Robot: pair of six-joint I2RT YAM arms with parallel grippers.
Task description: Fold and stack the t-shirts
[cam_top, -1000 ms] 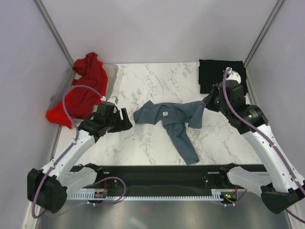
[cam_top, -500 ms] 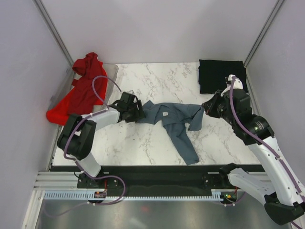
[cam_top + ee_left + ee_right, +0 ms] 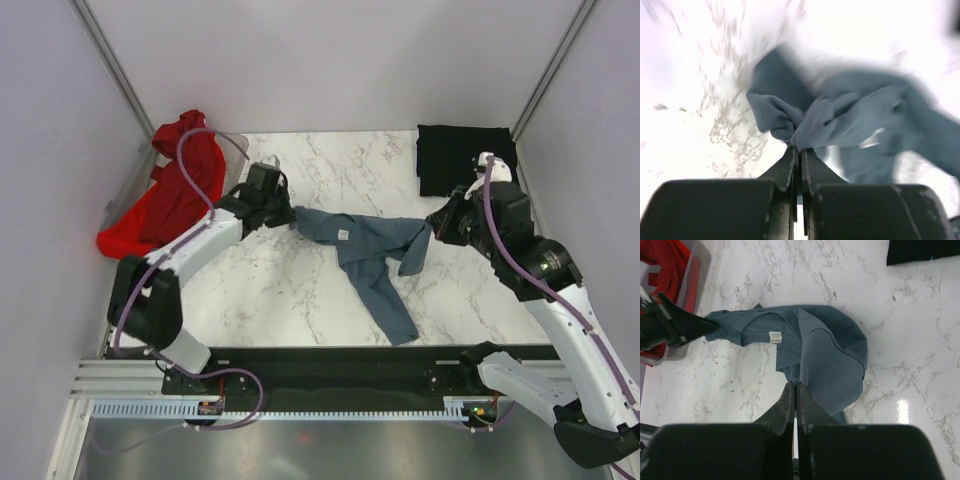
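Blue-grey shirt (image 3: 365, 240) is strung across the middle of the table (image 3: 290, 300), long axis left to right, one sleeve trailing toward the near edge. Left gripper (image 3: 288, 213) is pinched tight on its left end and right gripper (image 3: 432, 225) is clamped on the right end, so each arm owns its side. Versus half a second back, the left one has dragged its end farther back and the cloth looks tauter.

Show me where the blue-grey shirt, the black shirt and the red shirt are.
blue-grey t-shirt (image 3: 365, 240), top external view, middle of its body.
black t-shirt (image 3: 460, 155), top external view, centre of the flat cloth.
red t-shirt (image 3: 160, 215), top external view, middle of the bunched cloth.
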